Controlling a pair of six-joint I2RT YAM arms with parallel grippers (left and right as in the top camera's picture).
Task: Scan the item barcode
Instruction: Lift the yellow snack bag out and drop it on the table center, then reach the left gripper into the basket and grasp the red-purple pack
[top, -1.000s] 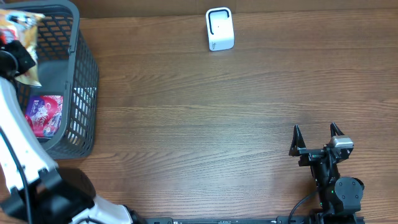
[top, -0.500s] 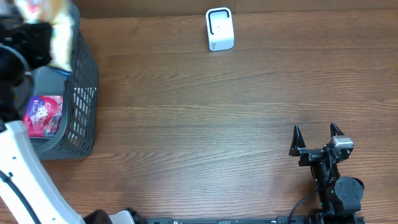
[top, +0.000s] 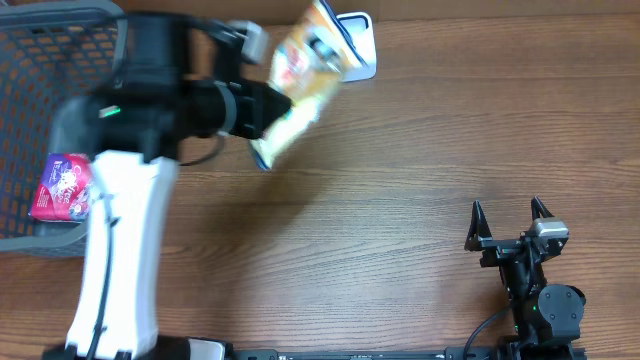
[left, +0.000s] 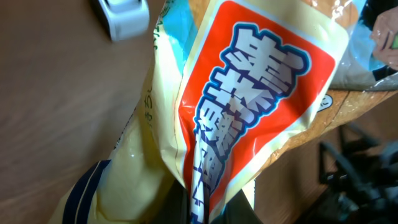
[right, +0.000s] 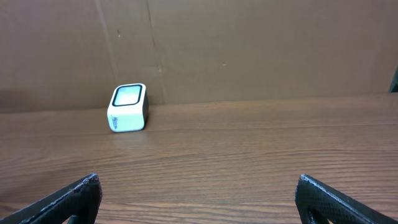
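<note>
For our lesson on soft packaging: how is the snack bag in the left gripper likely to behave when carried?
The snack bag is probably floppy: it creases where the left gripper pinches it. It seems light, held aloft by its middle. Its glossy film may slip.

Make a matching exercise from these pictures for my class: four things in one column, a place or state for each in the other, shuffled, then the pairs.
Things
1. snack bag
2. scanner
3. purple packet
4. right gripper

Places or states
A. lying in the basket
B. open, holding nothing
C. standing on the far side of the table
D. clamped in the left gripper, off the table

Pairs: 1-D, 2-C, 3-A, 4-B
</note>
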